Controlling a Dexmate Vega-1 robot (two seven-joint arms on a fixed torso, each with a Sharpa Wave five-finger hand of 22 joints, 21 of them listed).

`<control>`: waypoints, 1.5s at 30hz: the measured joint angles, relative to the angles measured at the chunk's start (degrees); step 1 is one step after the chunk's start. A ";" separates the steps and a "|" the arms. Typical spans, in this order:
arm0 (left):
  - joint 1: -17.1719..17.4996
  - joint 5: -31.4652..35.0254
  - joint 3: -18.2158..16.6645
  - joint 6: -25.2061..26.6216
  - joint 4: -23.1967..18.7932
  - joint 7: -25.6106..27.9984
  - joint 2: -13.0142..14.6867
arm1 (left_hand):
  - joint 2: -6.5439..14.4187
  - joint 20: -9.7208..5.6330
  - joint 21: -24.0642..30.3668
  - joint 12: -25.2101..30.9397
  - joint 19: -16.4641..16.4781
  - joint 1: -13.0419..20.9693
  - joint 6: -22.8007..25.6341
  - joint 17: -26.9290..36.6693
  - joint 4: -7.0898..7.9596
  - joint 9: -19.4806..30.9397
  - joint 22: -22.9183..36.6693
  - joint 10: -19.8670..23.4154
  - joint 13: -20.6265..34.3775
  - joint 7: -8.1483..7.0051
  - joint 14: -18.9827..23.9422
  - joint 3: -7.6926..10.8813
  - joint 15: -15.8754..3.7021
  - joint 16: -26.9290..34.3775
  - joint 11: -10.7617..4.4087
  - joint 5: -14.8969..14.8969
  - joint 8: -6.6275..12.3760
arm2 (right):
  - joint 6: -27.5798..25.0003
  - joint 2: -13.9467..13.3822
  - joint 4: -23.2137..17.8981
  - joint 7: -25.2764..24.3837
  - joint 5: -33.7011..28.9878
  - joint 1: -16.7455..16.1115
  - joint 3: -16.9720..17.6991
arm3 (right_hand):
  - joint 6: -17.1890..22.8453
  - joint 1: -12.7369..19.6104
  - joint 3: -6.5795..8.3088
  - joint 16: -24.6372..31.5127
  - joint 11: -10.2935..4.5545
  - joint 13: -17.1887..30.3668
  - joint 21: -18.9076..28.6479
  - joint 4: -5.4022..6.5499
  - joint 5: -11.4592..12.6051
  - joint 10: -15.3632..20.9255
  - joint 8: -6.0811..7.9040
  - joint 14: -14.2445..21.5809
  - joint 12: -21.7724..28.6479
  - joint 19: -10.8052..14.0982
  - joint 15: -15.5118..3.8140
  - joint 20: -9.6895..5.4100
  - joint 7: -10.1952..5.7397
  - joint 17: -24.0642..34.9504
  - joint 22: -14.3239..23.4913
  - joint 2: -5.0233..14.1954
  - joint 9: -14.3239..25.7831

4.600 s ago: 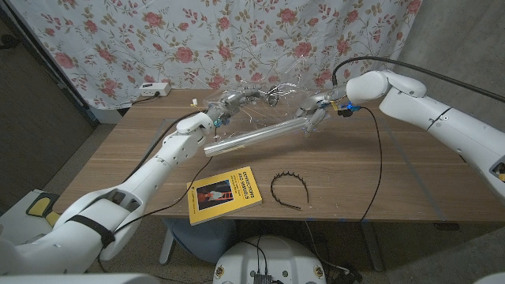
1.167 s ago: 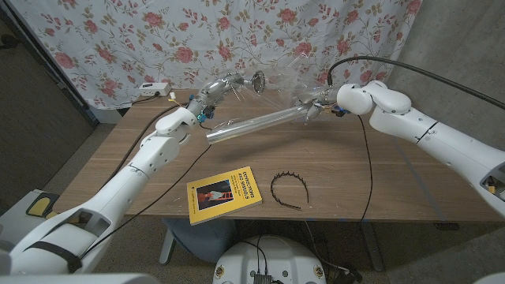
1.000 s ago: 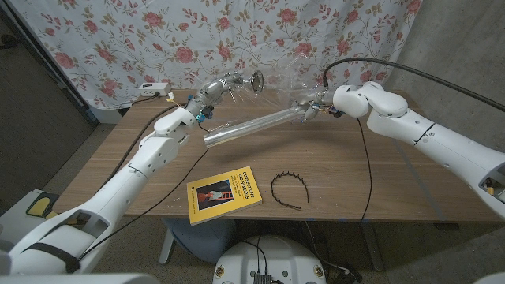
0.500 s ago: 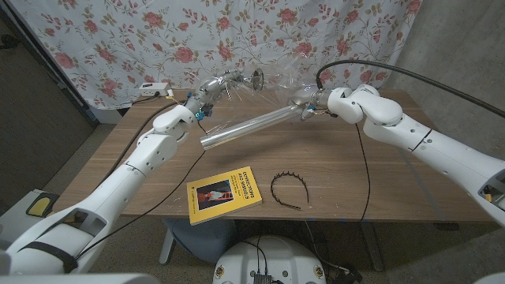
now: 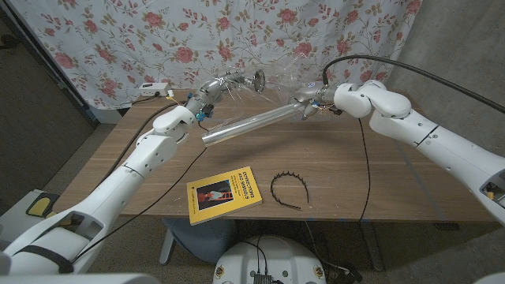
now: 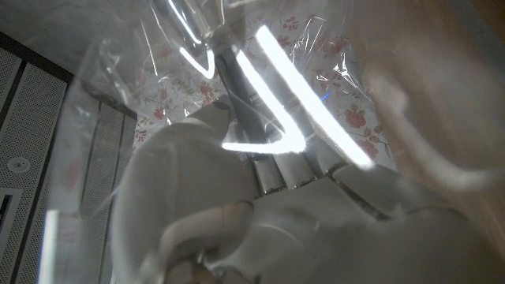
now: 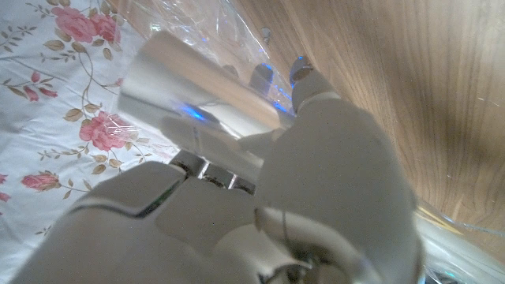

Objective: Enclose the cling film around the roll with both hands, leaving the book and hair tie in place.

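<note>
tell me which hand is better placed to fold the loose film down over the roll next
Left, probably. The left hand holds the cling film lifted above the roll; the right hand grips the roll's far end.

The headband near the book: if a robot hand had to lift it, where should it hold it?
Probably at the arch's curved middle, coming straight down from above. The headband lies flat on the table, a thin open arc, and its slim tips look easier to slip from.
</note>
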 measured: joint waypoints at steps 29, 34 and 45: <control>1.29 -0.52 -0.21 0.12 -1.34 0.13 0.57 | 0.00 0.04 0.00 0.00 0.01 0.00 0.00 -0.03 0.00 0.00 0.00 0.23 0.14 0.00 0.00 0.00 0.00 0.00 -0.22 0.01 0.00 | 12.65 0.56 6.20 4.54 10.23 5.59 -1.66 | 0.49 0.37 0.55 -1.09 -1.22 0.62 -0.59 0.23 -0.93 -0.62 0.22 -1.31 0.00 -1.25 0.48 0.03 -0.50 0.27 0.12 0.52 0.43; 1.81 -0.63 -0.41 0.12 -1.93 0.26 0.88 | 0.00 0.05 0.00 0.00 0.02 0.00 0.00 -0.04 0.00 0.00 0.00 0.23 0.14 0.00 0.00 0.00 0.00 0.00 -0.22 0.01 0.00 | 13.91 0.71 6.29 4.88 9.31 6.25 -1.98 | 0.27 0.37 0.56 -1.69 -1.63 0.93 -0.80 0.24 -1.35 -1.03 0.21 -1.92 0.00 -1.97 0.69 -0.08 -0.72 0.10 0.12 0.52 0.56; 2.87 -0.91 -0.80 0.04 -3.13 0.78 1.43 | 0.00 0.10 0.00 0.00 0.16 0.00 0.00 -0.05 0.00 0.00 0.00 0.22 0.15 0.00 0.00 0.00 0.00 -0.01 -0.22 0.01 0.00 | 15.77 0.76 5.33 4.75 6.74 6.84 -2.20 | 0.30 0.37 0.78 -2.35 -2.24 1.45 -0.96 0.47 -2.01 -1.64 0.21 -2.77 0.00 -2.64 1.07 -0.02 -1.37 0.10 0.12 0.53 0.69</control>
